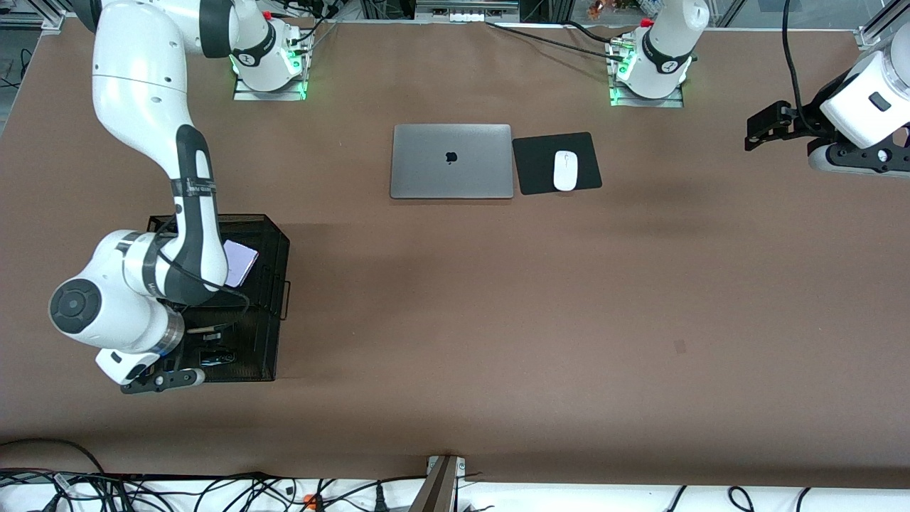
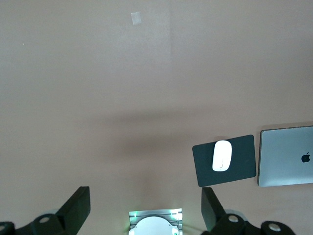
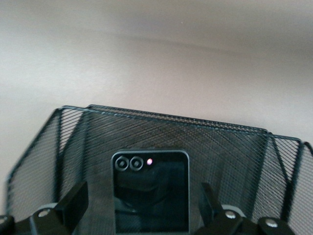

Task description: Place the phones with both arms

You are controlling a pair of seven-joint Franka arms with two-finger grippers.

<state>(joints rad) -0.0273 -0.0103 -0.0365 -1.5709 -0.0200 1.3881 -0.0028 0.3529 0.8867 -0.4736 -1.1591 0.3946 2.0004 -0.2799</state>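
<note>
My right gripper (image 1: 212, 343) is down inside a black mesh basket (image 1: 274, 245) at the right arm's end of the table. It is open, with its fingers (image 3: 73, 201) on either side of the small squarish black phone (image 3: 150, 191), which lies flat on the basket floor. The pale lilac phone (image 1: 239, 262) lies in the same basket, farther from the front camera and partly hidden by the arm. The long black phone is not in view. My left gripper (image 1: 766, 126) hangs open and empty, high over the left arm's end of the table. Its fingers (image 2: 77, 209) are spread wide.
A closed grey laptop (image 1: 451, 161) lies mid-table near the bases and also shows in the left wrist view (image 2: 288, 155). Beside it is a black mouse pad (image 1: 537, 167) with a white mouse (image 1: 565, 171). The mesh basket's walls (image 3: 73, 132) rise around my right gripper.
</note>
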